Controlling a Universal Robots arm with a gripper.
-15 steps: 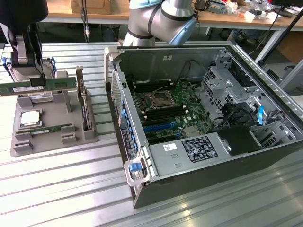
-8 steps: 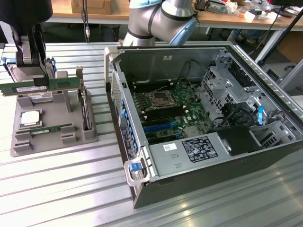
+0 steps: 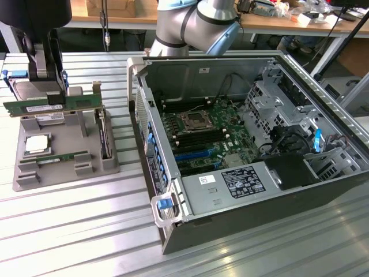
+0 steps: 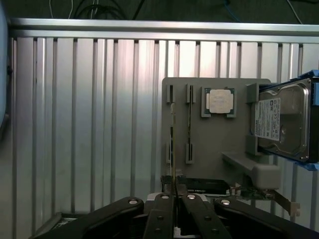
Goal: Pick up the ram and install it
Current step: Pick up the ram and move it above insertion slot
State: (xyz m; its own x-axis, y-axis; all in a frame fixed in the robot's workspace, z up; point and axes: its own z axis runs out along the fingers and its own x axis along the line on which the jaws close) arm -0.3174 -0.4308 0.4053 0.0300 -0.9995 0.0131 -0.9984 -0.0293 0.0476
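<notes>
Upper left of the frame there's a long thin green ram stick with a white label strip and a matte black gripper, plus a plain grey plastic tray with a second green stick and a silver square CPU. The ribbed aluminium table is silver, all parallel stripes. Mid-frame, the green motherboard has black and blue slots, and the dark grey metal case has blue latches.

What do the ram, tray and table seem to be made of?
The ram: green circuit board, probably fibreglass laminate, matte, white label. The tray: likely plastic; uniform matte grey, moulded slots. The table: bare metal, probably aluminium; bright, reflective ribbed slats.
</notes>
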